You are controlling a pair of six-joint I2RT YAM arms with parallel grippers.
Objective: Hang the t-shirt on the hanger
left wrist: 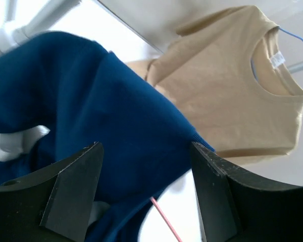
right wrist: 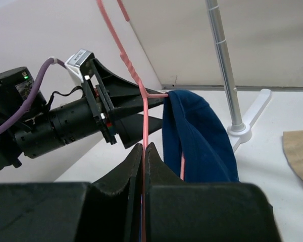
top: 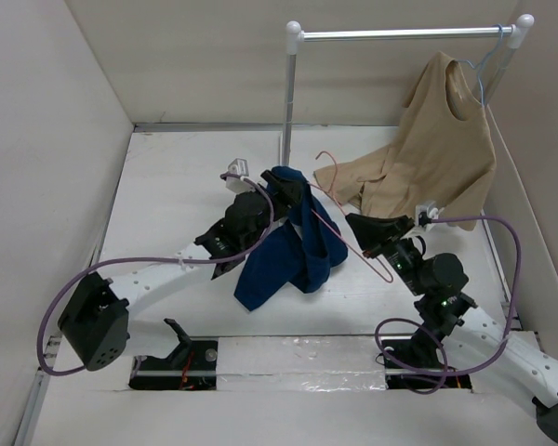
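The navy t-shirt [top: 293, 242] hangs draped over the left end of the pink hanger [top: 335, 209], its lower part resting on the table. My right gripper [top: 365, 243] is shut on the hanger wire, and in the right wrist view the pink hanger [right wrist: 145, 116] runs up from between the closed right gripper [right wrist: 144, 147]. My left gripper [top: 266, 191] stands open beside the top of the shirt. In the left wrist view the t-shirt [left wrist: 91, 91] fills the space ahead of the open left gripper [left wrist: 146, 151], with a bit of the hanger [left wrist: 164, 218] below it.
A tan t-shirt [top: 442, 149] hangs on a light blue hanger [top: 479, 74] from the rack rail [top: 400, 34] at the back right, its hem spread on the table. The rack's upright pole [top: 288, 102] stands just behind the navy shirt. Walls close in left and right.
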